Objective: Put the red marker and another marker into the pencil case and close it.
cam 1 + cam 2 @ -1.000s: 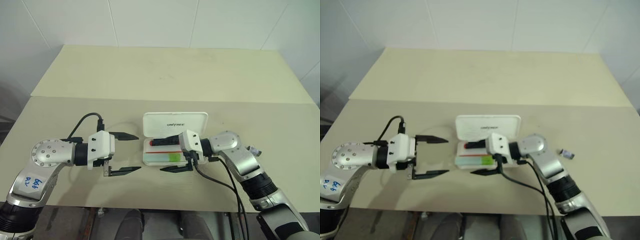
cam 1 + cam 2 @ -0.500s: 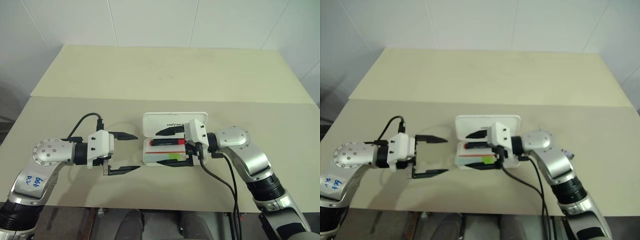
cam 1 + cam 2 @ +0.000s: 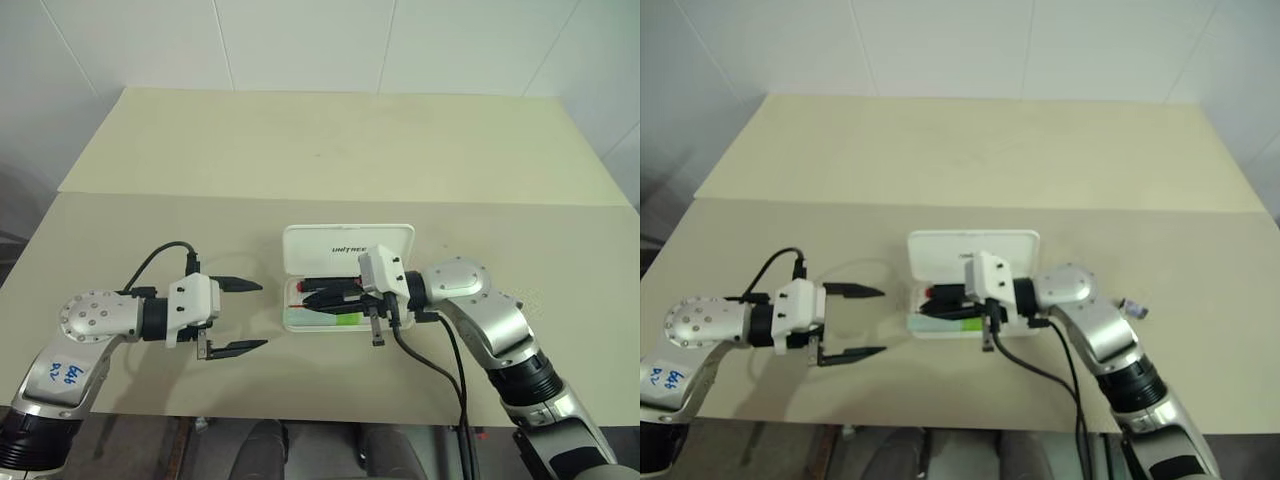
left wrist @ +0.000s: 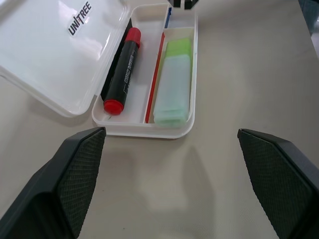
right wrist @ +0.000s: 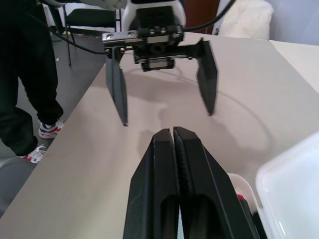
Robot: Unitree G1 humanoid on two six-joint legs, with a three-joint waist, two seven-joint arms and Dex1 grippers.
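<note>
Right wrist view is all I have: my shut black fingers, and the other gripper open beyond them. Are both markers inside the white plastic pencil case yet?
Observer: Yes. The slim black-and-red marker lies in one compartment of the white plastic pencil case, and the chunky pale green highlighter lies in the next.
Operator: Is the lid shut?
Observer: No, the white hinged lid is open, folded back behind the tray.
Operator: Where is the left gripper relative to the case?
Observer: The left gripper hangs open beside the case's left end, apart from it.
</note>
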